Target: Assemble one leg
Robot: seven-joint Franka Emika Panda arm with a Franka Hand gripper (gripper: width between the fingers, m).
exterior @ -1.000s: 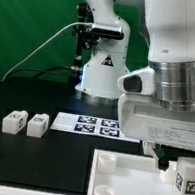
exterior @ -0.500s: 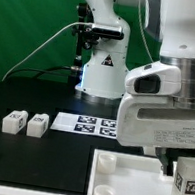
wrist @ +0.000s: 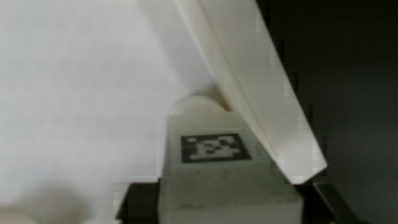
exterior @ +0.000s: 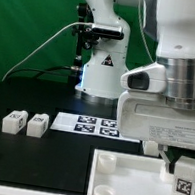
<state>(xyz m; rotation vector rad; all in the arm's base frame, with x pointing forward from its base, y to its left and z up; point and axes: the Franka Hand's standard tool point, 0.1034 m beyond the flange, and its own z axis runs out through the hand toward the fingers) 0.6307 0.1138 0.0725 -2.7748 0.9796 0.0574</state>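
- Exterior view: gripper (exterior: 184,167) low at the exterior view's right, its fingers closed on the leg (exterior: 186,177) — a small white block with a black-and-white tag facing out, held over the large white tray-like part (exterior: 123,180). Two more white blocks (exterior: 25,123) sit close together on the black table (exterior: 47,154), near the marker board (exterior: 99,126).
- Wrist view: leg (wrist: 217,150) upright between dark fingers (wrist: 146,203), tag showing — its top touching the tray's raised rim (wrist: 258,90).

White arm (exterior: 180,37), grey wrist ring, black cable.
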